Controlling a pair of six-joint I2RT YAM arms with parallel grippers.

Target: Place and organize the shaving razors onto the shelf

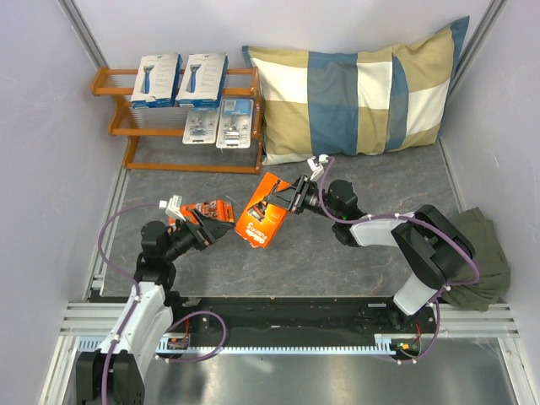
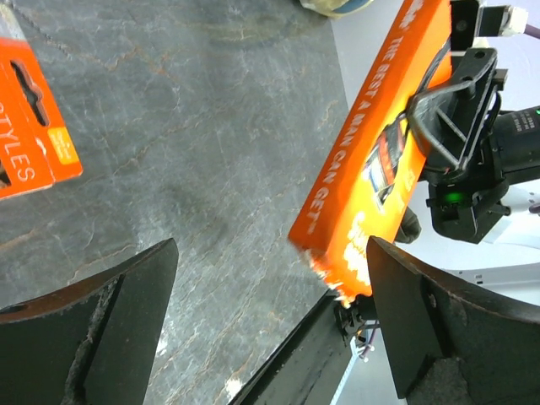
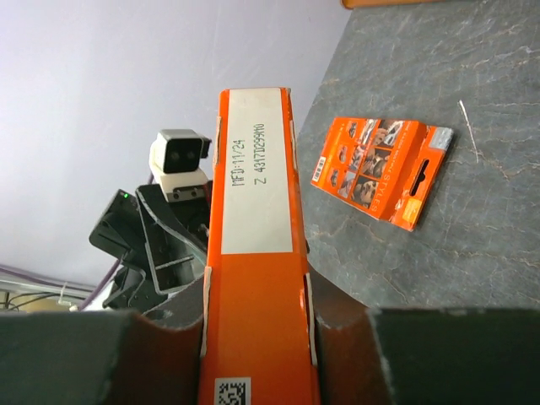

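A blue-and-beige checked pillow (image 1: pixel 359 97) lies at the back right of the grey marbled worktop (image 1: pixel 337 261); a crumpled dark green cloth (image 1: pixel 488 253) sits at the right edge.

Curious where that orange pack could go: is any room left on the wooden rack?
Not full. On the rack, the middle tier is bare left of the two clear packs, and the bottom tier is bare end to end. The top tier is crowded: two white boxes leave only a narrow strip at each end.
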